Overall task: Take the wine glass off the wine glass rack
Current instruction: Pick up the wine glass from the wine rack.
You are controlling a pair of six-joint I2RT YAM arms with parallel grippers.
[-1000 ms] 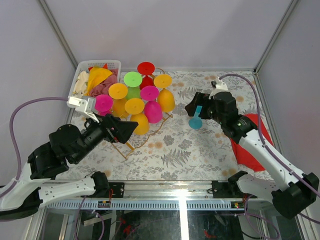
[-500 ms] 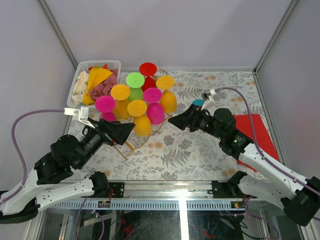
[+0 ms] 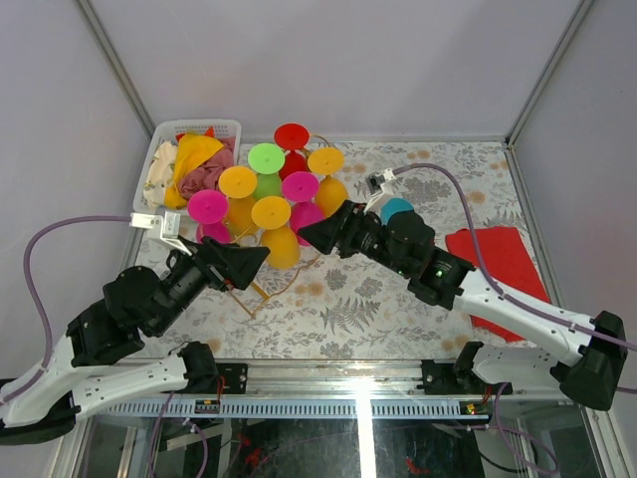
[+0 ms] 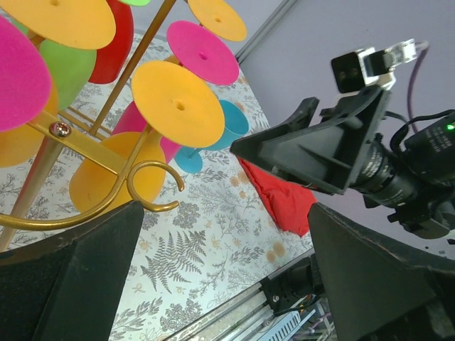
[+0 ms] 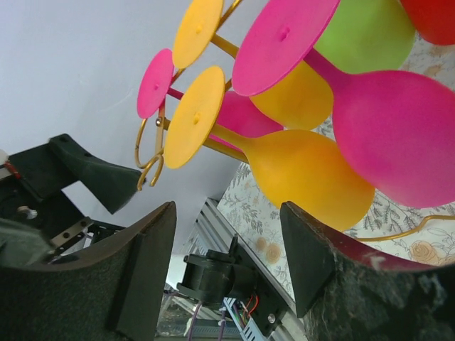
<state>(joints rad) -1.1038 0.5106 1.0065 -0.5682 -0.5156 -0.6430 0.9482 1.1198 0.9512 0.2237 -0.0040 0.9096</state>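
A table (image 3: 348,299) covered with a pale cloth printed in ferns and flowers is carrying everything. The gold-coloured thin wire wine glass rack (image 3: 261,291) with curled scroll ends is standing on the table's left-centre part, its slanted rails hung with plastic wine glasses in yellow, pink, green, orange and red, their round feet facing up toward the overhead camera. Behind the rack's left end a white plastic basket (image 3: 224,126) is sitting, stuffed with yellow, pink and cream cloths. A red cloth (image 3: 488,254) is lying flat near the table's right edge, with the right arm crossing over its near part in the overhead view. The left gripper (image 3: 249,257) is hovering at the rack's near-left end, its black jaws standing spread wide with nothing between them and one scroll hook of the rack just ahead of the gap. The right gripper (image 3: 314,234) is reaching in from the right toward the rack's near-right side. Its jaws are standing apart with nothing pinched. A yellow plastic wine glass (image 5: 306,177) is hanging on the rails with its bowl just ahead of that gap, beside the bowl of a pink plastic wine glass (image 5: 405,135). A teal plastic wine glass (image 3: 396,209) is standing upright off the rack on the table, just behind the right arm's wrist
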